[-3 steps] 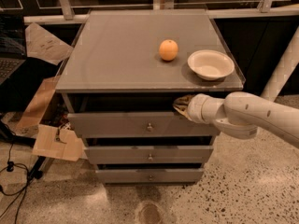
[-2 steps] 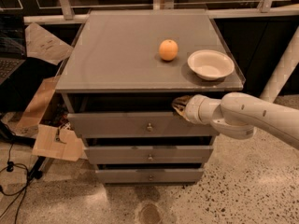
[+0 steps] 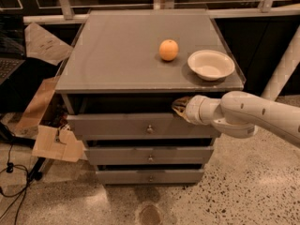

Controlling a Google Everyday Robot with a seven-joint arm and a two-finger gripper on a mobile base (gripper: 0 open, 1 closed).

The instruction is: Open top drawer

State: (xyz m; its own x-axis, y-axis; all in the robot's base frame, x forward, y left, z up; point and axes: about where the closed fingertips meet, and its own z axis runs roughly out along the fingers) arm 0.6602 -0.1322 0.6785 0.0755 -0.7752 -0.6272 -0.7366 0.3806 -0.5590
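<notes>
The top drawer [image 3: 117, 125] is the widest grey front under the cabinet top, with a small round metal knob [image 3: 149, 129] at its centre. A dark gap shows above its upper edge. My gripper [image 3: 180, 108] reaches in from the right on a white arm. It sits at the drawer's upper edge, right of the knob and just under the cabinet top's lip. Its tip lies in the dark gap.
An orange [image 3: 168, 49] and a white bowl [image 3: 211, 64] rest on the grey cabinet top [image 3: 122, 50]. Two narrower drawers [image 3: 150, 156] sit below. Cardboard pieces [image 3: 51, 142] and cables [image 3: 11, 172] lie on the floor to the left. A white post [image 3: 283, 69] stands at the right.
My arm has barely moved at the drawer's upper edge. The drawer front looks unmoved.
</notes>
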